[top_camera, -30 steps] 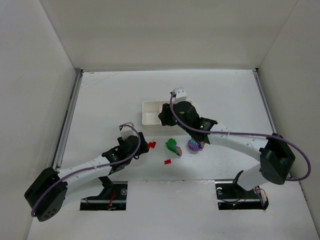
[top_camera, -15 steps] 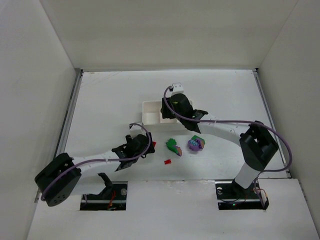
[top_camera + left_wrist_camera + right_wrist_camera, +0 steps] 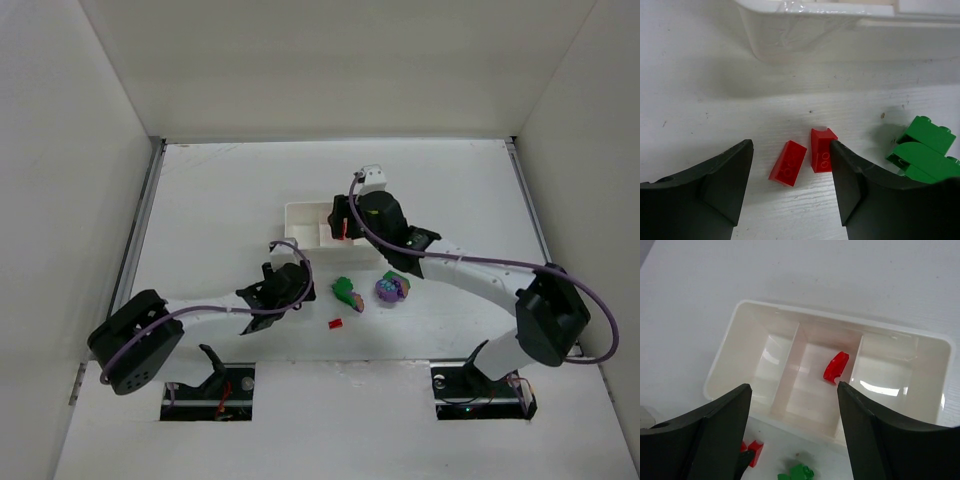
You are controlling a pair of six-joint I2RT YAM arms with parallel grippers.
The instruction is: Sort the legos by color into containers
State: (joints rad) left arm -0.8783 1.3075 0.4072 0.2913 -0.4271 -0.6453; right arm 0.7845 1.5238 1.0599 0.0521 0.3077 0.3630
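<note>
The white three-compartment tray [image 3: 300, 222] sits mid-table. My right gripper [image 3: 345, 215] hovers above it, open and empty [image 3: 794, 386]. One red curved lego [image 3: 836, 366] lies in the middle compartment of the tray [image 3: 790, 365]; the other two compartments look empty. My left gripper [image 3: 298, 287] is open and low over the table [image 3: 790, 146], with two red bricks [image 3: 788, 163] [image 3: 821, 150] between its fingers; the right one touches the right finger [image 3: 845, 170]. A green lego cluster [image 3: 347, 292], a purple one [image 3: 390, 289] and a small red piece [image 3: 336, 323] lie in front of the tray.
The tray's near wall [image 3: 840, 35] stands just beyond the left gripper. The green cluster [image 3: 922, 150] lies right beside its right finger. White enclosure walls surround the table on three sides.
The left gripper has reached right and forward until it straddles the two red bricks. The right gripper has shifted a little above the tray, and a red piece now lies in the middle compartment.
</note>
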